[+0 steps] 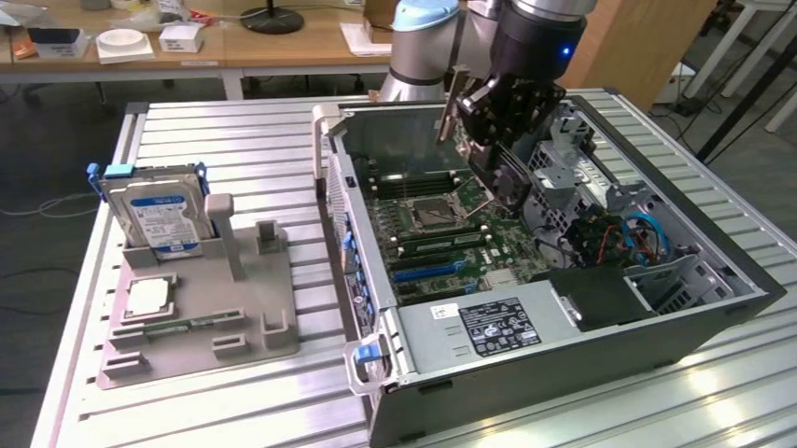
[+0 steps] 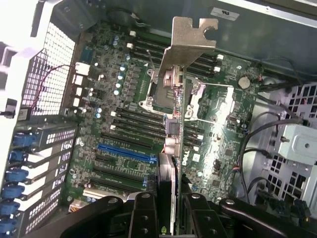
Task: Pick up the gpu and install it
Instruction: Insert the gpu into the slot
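Observation:
My gripper hangs over the open computer case, shut on the gpu. The card stands on edge above the motherboard, clear of it. In the wrist view the gpu runs edge-on away from my gripper, and its silver end bracket points toward the case's rear wall. The black fingers clamp the card from both sides. A blue expansion slot lies on the board just beside the card's line, and several black slots lie near it.
On the exterior view's left, a grey fixture holds a silver hard drive with a blue label, a CPU and a green memory stick. Cables and a drive cage crowd the case's far side. A power supply fills its near end.

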`<state>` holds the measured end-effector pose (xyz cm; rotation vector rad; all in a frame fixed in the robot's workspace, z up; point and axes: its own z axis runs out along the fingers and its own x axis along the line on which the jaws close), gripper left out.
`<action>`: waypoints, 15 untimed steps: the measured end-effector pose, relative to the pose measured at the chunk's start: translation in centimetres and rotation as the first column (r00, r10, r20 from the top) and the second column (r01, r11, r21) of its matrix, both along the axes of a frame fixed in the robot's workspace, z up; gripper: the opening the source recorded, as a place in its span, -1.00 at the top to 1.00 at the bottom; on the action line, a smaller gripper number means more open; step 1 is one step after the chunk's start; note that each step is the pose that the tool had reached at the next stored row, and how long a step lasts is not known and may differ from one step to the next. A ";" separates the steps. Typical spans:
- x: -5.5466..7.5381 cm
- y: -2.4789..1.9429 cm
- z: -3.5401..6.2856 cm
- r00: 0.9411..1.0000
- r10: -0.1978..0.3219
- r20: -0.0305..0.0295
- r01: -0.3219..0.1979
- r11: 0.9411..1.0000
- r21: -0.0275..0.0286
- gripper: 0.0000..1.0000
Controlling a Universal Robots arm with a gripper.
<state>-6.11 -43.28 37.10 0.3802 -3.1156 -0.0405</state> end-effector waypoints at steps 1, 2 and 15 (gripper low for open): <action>0.0 0.00 0.00 1.000 0.009 0.000 -0.009 1.000 0.000 0.46; 0.0 0.00 -0.01 1.000 0.017 0.000 -0.017 1.000 0.000 0.46; 0.0 0.00 -0.09 0.980 0.199 0.000 -0.199 0.980 0.000 0.46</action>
